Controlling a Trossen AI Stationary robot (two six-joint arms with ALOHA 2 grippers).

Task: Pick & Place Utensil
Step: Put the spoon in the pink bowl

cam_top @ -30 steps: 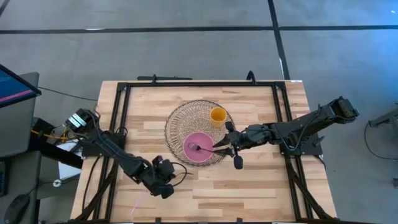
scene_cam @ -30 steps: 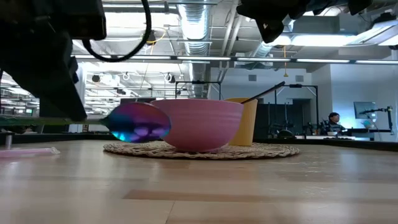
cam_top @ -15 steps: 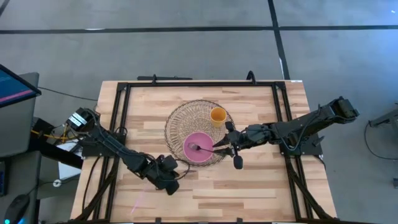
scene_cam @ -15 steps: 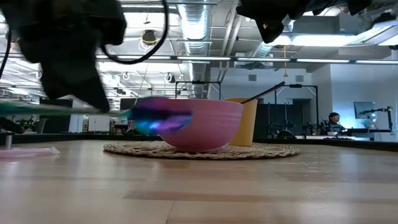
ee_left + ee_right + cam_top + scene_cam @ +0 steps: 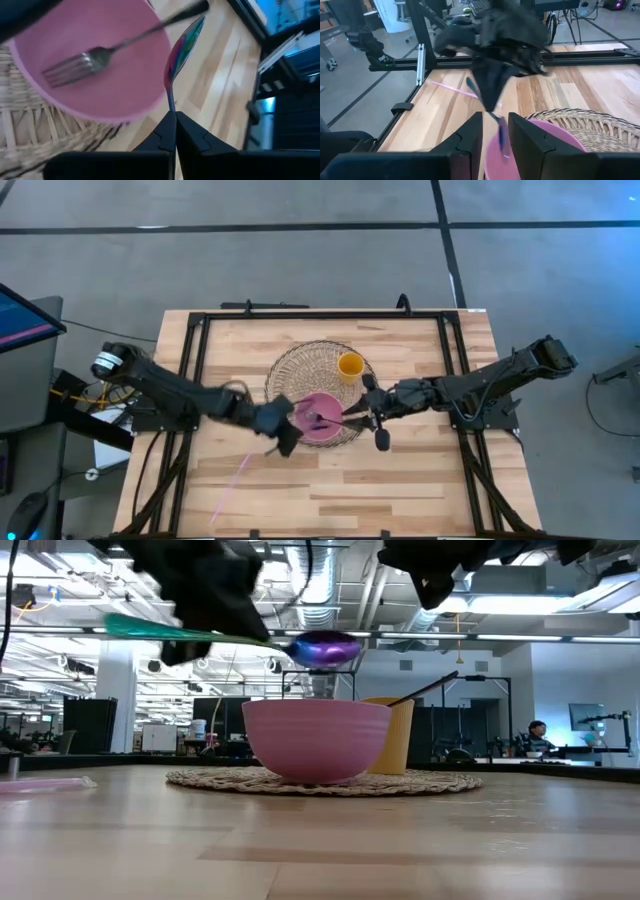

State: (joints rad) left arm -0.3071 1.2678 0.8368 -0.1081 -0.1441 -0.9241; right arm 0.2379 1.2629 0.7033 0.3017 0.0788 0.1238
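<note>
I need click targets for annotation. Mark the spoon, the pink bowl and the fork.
spoon (image 5: 322, 648), low view, on its iridescent head.
pink bowl (image 5: 315, 740), low view, on its outer wall.
fork (image 5: 67, 69), left wrist view, on its tines.

Lots you can't make out here. From above, the left gripper (image 5: 285, 430) is just a dark smear at the bowl (image 5: 322, 416) edge, and the spoon (image 5: 308, 416) it carries is too small to pick out properly. In the low view that gripper (image 5: 205, 590) is a blur, cut off by the top edge, and so is the right gripper (image 5: 440, 565). The fork (image 5: 428, 690) only pokes its handle over the rim; its tines are hidden inside the bowl (image 5: 315, 740). The cup (image 5: 398, 735) is half hidden behind it. In the right wrist view the spoon (image 5: 497, 127) is a faint streak.
</note>
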